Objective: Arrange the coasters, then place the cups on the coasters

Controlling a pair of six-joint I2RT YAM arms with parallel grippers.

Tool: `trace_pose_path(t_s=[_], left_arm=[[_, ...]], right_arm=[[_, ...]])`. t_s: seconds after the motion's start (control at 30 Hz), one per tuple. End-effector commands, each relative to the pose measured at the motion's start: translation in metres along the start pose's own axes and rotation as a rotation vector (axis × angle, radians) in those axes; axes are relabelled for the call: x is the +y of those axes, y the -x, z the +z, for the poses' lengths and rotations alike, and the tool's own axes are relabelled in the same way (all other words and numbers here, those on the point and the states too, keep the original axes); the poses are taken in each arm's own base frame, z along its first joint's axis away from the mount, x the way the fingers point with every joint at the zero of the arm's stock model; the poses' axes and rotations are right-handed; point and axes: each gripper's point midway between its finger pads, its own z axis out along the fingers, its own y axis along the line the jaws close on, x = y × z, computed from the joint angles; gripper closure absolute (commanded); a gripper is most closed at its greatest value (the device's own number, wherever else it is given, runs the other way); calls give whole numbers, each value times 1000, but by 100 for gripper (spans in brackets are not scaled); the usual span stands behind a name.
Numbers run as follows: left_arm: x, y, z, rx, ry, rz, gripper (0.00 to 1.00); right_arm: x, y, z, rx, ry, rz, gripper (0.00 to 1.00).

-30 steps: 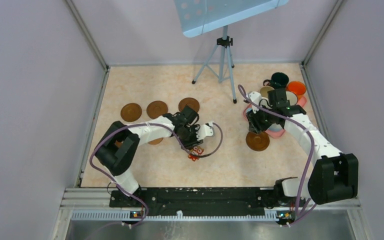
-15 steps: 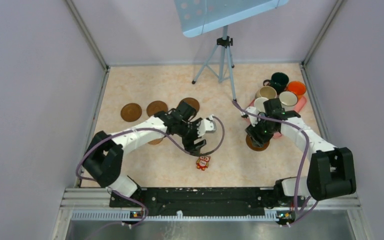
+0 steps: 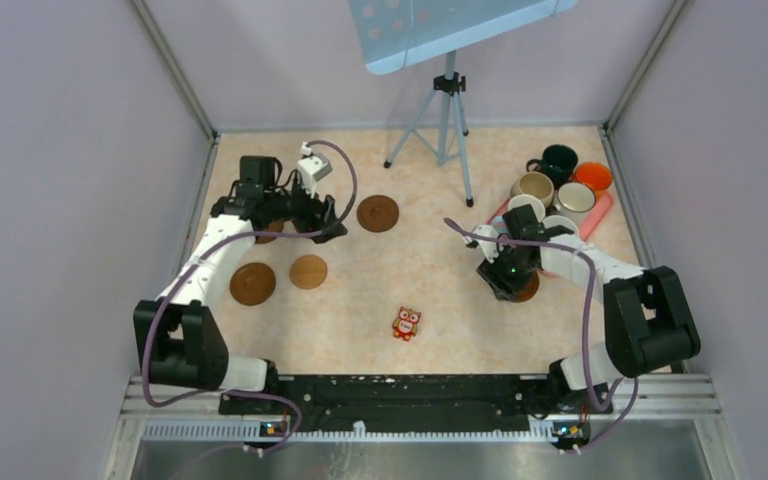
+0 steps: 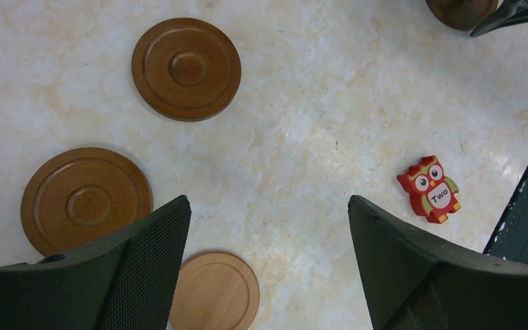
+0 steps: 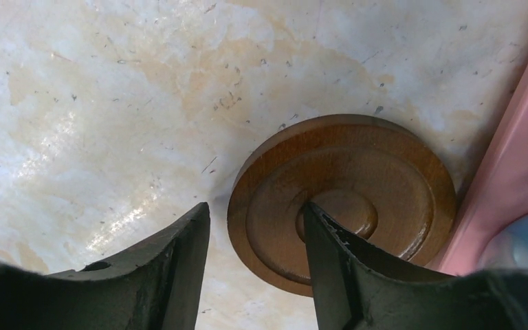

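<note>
The right gripper point(image 5: 256, 213) has its jaws half apart astride the rim of a coaster point(image 5: 385, 179) just beside the pink tray point(image 5: 515, 137), inner finger on the centre boss; can't tell if it's pinching. The left gripper point(image 4: 268, 201) hangs wide apart and empty, well left of the tray. Early stage, I'd say: five other coasters point(image 3: 377, 212) lie scattered well left of the tray and the cups point(image 3: 575, 196) are bunched on it, none on a coaster. Coasters are round, so no long axis, ringed face up except the lighter one; cups stand mouths up.
</note>
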Motion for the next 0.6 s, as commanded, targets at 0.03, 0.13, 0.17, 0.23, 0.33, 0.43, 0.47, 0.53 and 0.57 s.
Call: trace_pose_path(t_s=[0.03,0.13,0.17,0.23,0.33,0.43,0.47,0.53,0.57], left_arm=[[0,30,-20,-122,17,-19,9],[19,27,-22,-106,111,-44,9],[25,25,-24,-103,138,-57,9],[36,22,-27,-103,166,-93,9],[41,14,-29,-96,167,-130,8],[50,7,-33,-88,192,-159,8],[53,5,-34,-88,202,-170,8],[58,3,-37,-91,215,-184,7],[60,3,-39,-93,221,-189,7]], right_arm=[[-1,19,16,-16,-16,-8,53],[5,35,22,-31,6,-13,58],[7,41,25,-32,12,-26,59],[13,54,30,-37,21,-53,60],[24,78,38,-55,40,-90,62],[36,97,47,-64,79,-108,62],[41,105,49,-71,91,-115,63],[52,119,53,-87,114,-134,63],[58,128,55,-100,124,-149,63]])
